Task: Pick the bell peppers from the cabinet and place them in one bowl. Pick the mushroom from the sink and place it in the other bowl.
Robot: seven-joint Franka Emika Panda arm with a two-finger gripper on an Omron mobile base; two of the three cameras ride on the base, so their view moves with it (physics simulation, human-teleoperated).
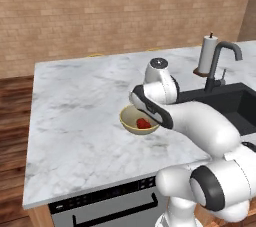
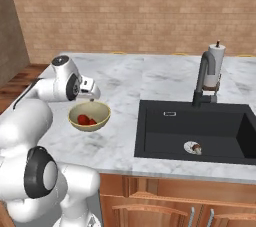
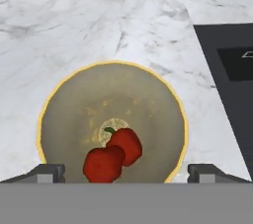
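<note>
Two bell peppers (image 3: 112, 155) lie touching each other in the bottom of the bowl (image 3: 59, 104), one partly overlapping the other, with a short green stem showing on the upper one. The bowl stands on the marble counter (image 1: 80, 106), near the counter's front edge and to the left of the sink (image 2: 165, 136) as the right base view shows it. The gripper (image 3: 126, 172) hangs directly above the bowl and looks straight down into it; the two dark fingertips (image 3: 47, 172) stand far apart at the bottom corners of the hand view, one on each side of the bowl's near rim, and nothing is held between them. In the left base view the arm's forearm crosses in front of the bowl and hides part of its right rim, while a red pepper (image 1: 143, 123) shows inside. In the right base view both peppers (image 2: 86, 120) appear as a red patch on the bowl's floor (image 2: 100, 116), just below the wrist. The sink is a black rectangular basin set into the counter, and a small brown and white object, the mushroom (image 2: 196, 147), rests on the round steel drain (image 2: 189, 146). The dark arched faucet (image 2: 204, 78) rises behind the basin, and a paper towel roll (image 2: 215, 66) stands upright on its holder just behind the faucet.
</note>
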